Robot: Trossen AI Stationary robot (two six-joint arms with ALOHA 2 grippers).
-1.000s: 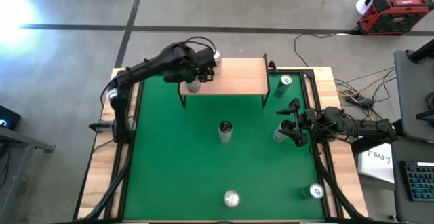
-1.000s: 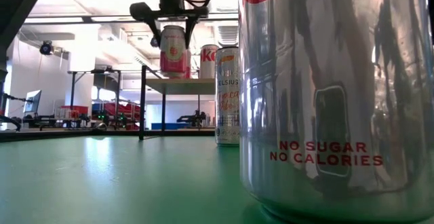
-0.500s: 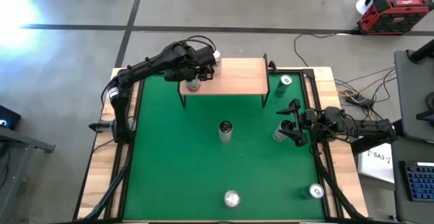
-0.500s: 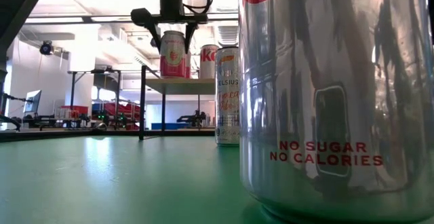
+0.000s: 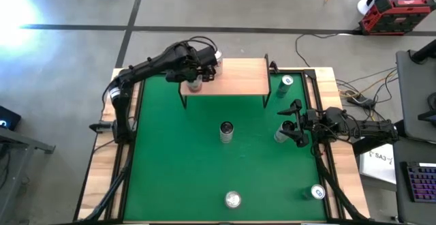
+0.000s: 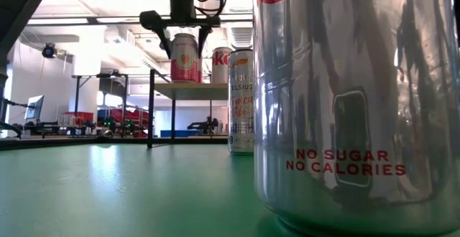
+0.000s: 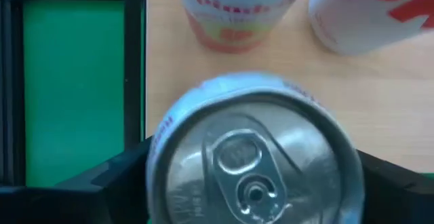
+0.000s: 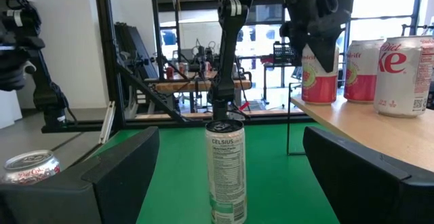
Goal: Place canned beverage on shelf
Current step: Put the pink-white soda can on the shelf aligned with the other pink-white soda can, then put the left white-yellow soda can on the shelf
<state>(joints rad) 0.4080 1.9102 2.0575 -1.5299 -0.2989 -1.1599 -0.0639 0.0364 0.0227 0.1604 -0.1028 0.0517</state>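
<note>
A pink canned beverage (image 6: 185, 59) stands upright on its base at the left end of the light-wood shelf (image 5: 235, 78). My left gripper (image 6: 185, 39) points down over it, open, one finger on each side of the can's top (image 7: 252, 163); I see no touch. Behind it on the shelf stand a second pink can (image 7: 237, 13) and a white-and-red can (image 7: 380, 13). My right gripper (image 5: 294, 123) waits level at the mat's right edge, open and holding nothing.
A tall Celsius can (image 5: 226, 131) stands mid-mat. Other cans stand beside the right gripper (image 5: 281, 136), right of the shelf (image 5: 286, 82), at the near edge (image 5: 234, 199) and at the near right corner (image 5: 317, 192). The green mat (image 5: 170, 163) lies open at the left.
My left gripper has sunk slightly with the pink can, setting it on the shelf. Its fingers have then spread apart and let go of the can, which stays upright. The right arm has kept still.
</note>
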